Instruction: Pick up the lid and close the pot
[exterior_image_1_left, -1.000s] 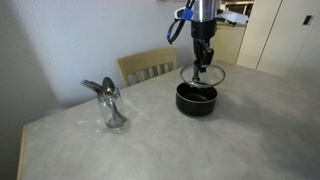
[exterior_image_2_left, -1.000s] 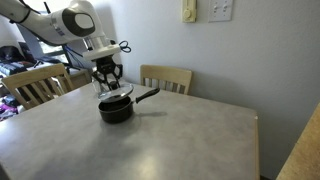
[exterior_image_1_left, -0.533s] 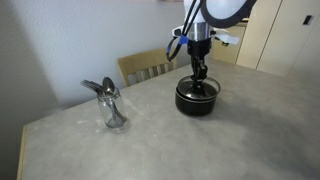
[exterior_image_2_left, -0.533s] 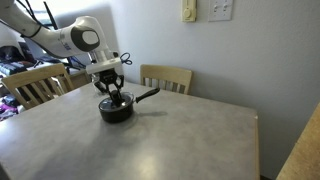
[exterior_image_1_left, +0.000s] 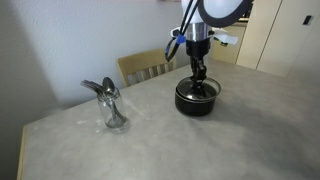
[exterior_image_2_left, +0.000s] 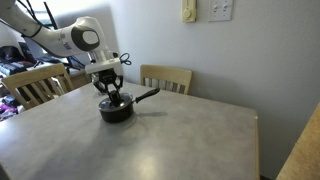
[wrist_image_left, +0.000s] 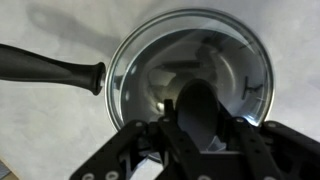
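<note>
Grey table (exterior_image_1_left: 200, 150), centre-frame: round clear glass lid (wrist_image_left: 140, 60) looked off-centre on the small black saucepan (exterior_image_1_left: 195, 104), gripper (exterior_image_1_left: 199, 75) clamped on its black knob (wrist_image_left: 197, 105). Only centring the lid and letting go left, I'd guess.

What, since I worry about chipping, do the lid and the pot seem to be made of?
The lid looks like clear glass with a shiny metal rim: the inside shows through and reflections glint on it. Its knob looks matte black, probably plastic. The pot looks like dark-coated metal, with a matte black handle, possibly plastic.
</note>
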